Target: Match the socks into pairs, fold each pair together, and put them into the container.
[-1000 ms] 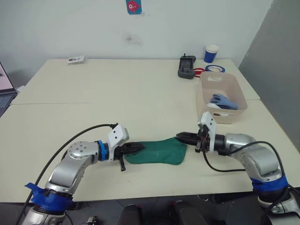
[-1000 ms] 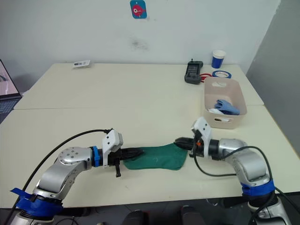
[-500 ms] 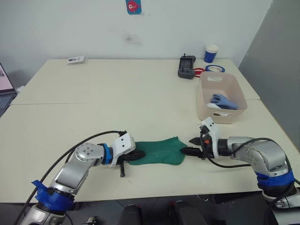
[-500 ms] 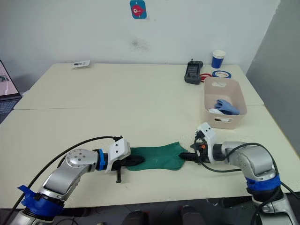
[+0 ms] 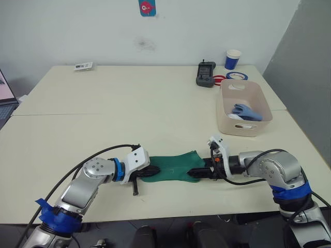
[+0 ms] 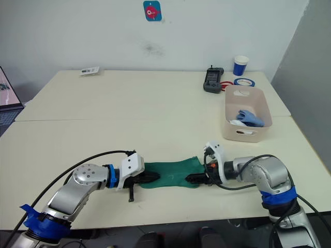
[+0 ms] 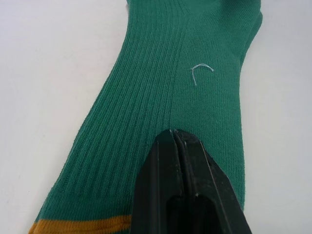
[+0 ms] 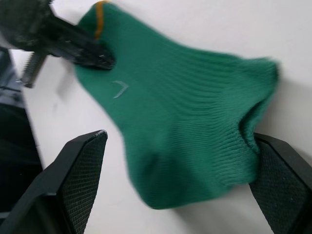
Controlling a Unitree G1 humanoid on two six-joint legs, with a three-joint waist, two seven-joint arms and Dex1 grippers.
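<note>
A dark green sock (image 5: pixel 173 165) with a yellow cuff band lies flat near the table's front edge; I cannot tell whether a second one lies under it. My left gripper (image 5: pixel 150 171) is shut, its fingertips (image 7: pixel 173 139) pressing on top of the cuff end. At the toe end my right gripper (image 5: pixel 198 173) stands open, one finger (image 8: pixel 80 178) on each side of the sock (image 8: pixel 180 122). The beige container (image 5: pixel 238 127) stands at the right, holding a light blue glove (image 5: pixel 246 110) and something white.
Behind the container stand a blue-and-white paper cup (image 5: pixel 233 59), a black device (image 5: pixel 206 73) and tape rolls (image 5: pixel 237 75). A small card (image 5: pixel 83 65) lies at the far left. A laptop edge (image 5: pixel 6 98) shows at the left.
My right gripper let go of the sock's toe end, opened wide, drew back, then came in again around that end. The left gripper moved down a little at the cuff end, then stayed put.
</note>
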